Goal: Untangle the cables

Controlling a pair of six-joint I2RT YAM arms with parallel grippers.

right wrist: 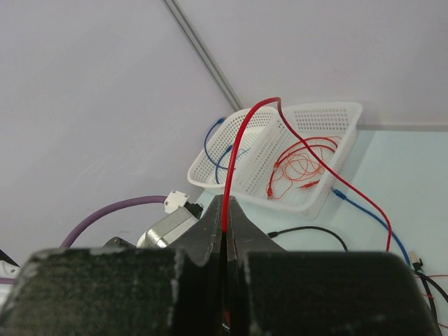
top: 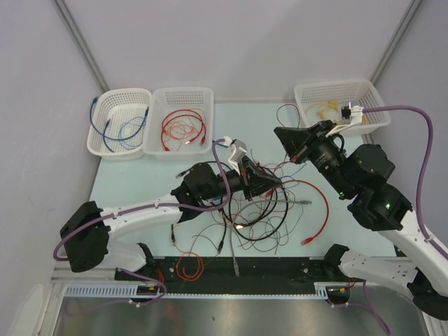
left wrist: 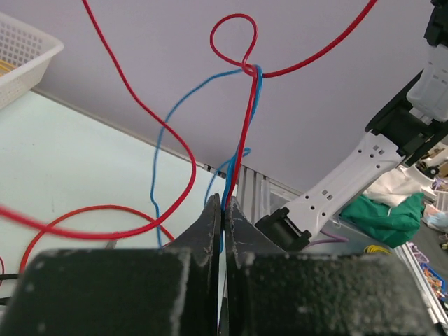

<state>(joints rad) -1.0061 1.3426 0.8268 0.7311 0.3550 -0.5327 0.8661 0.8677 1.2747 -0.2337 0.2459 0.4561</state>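
Note:
The cables (top: pixel 255 213) lie in a black, red and reddish-brown tangle on the pale table, between the two arms. My left gripper (top: pixel 277 183) hangs over the tangle's top. In the left wrist view the left gripper (left wrist: pixel 225 204) is shut on a blue cable (left wrist: pixel 162 143) and a red cable (left wrist: pixel 241 133), which rise together to a small red loop (left wrist: pixel 234 15). My right gripper (top: pixel 278 133) is raised behind the tangle. The right wrist view has the right gripper (right wrist: pixel 225 210) shut on a red cable (right wrist: pixel 236 143) that arches up and falls away to the right.
Two white baskets stand at the back left: one (top: pixel 103 112) with blue cables, one (top: pixel 183 92) with red ones. A third basket (top: pixel 334 91) at the back right holds yellow cables. A thick red cable (top: pixel 326 206) curves right of the tangle. A black rail (top: pixel 231 269) runs along the near edge.

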